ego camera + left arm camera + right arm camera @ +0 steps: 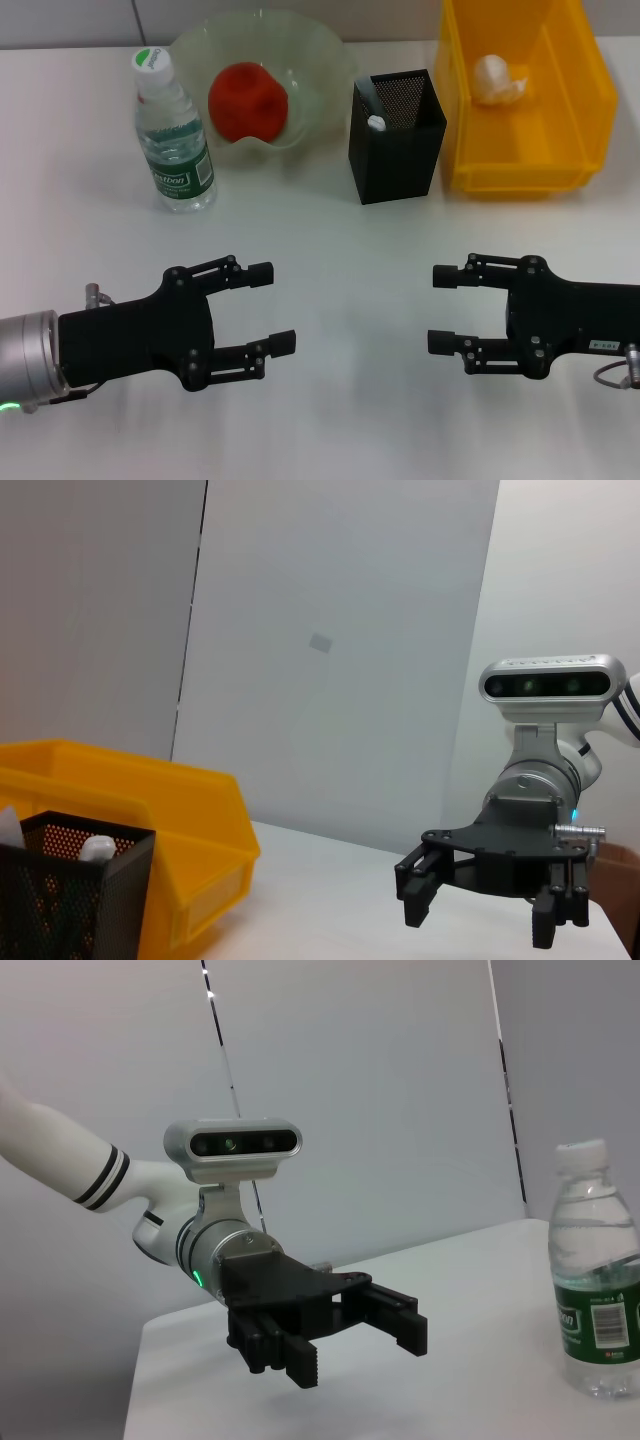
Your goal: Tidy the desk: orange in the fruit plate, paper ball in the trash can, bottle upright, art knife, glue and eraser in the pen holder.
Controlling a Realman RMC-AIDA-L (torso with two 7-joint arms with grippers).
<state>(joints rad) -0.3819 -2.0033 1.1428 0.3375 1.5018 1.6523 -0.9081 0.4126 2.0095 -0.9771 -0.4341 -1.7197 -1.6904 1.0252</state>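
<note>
The orange lies in the pale-green fruit plate at the back. To its left the bottle stands upright, cap on; the right wrist view shows the bottle too. The paper ball rests inside the yellow trash can. Between plate and can stands the black mesh pen holder, with a white tip poking up inside. Art knife, glue and eraser are hidden. My left gripper and right gripper hover open and empty over the near table, facing each other.
The left wrist view shows the trash can, the pen holder and the right gripper across the table. In the right wrist view the left gripper hangs above the white table. A grey wall stands behind.
</note>
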